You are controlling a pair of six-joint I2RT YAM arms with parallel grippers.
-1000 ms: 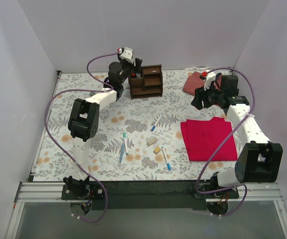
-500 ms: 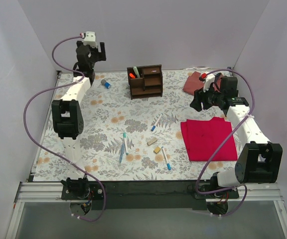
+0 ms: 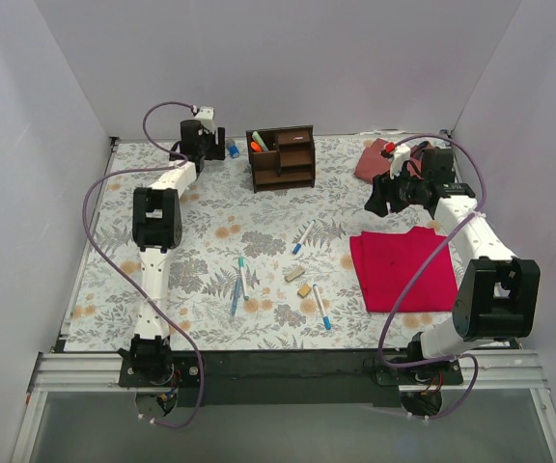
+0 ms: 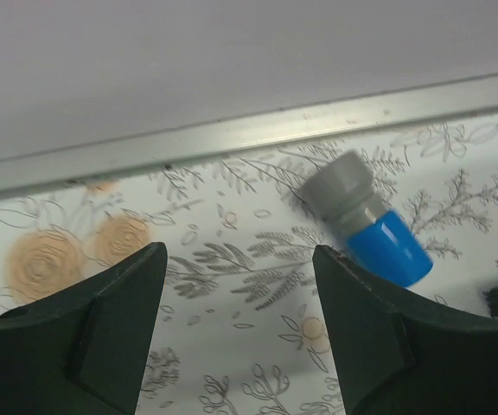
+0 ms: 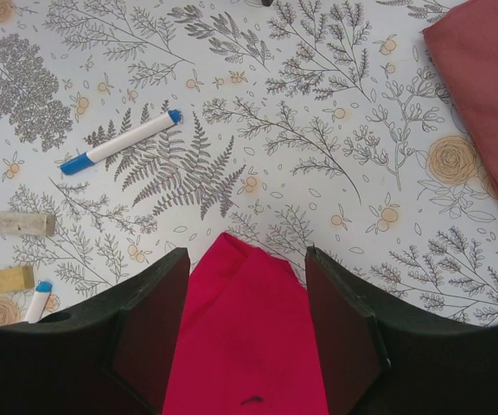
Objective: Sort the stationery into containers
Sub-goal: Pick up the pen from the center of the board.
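The dark brown wooden organiser [image 3: 283, 157] stands at the back centre with an orange and a green marker [image 3: 257, 145] in its left compartment. A short blue-grey cylinder [image 3: 232, 148] lies left of it, and it also shows in the left wrist view [image 4: 370, 225]. My left gripper [image 3: 210, 147] is open and empty, low over the table [image 4: 240, 259], with the cylinder just beyond its right finger. Pens [image 3: 303, 236] [image 3: 240, 278] [image 3: 321, 307] and tan erasers [image 3: 294, 275] [image 3: 304, 289] lie mid-table. My right gripper [image 3: 382, 198] is open and empty above the red cloth's corner [image 5: 247, 259].
The flat red cloth [image 3: 403, 268] lies at the right. A reddish-brown bag [image 3: 373, 159] sits at the back right. White walls enclose three sides, with a metal rail [image 4: 232, 138] just behind the cylinder. Purple cables loop over both arms.
My left arm left the organiser, swung up to the far left corner, then came down to the right beside the cylinder, which now lies further right. The right arm barely moved.
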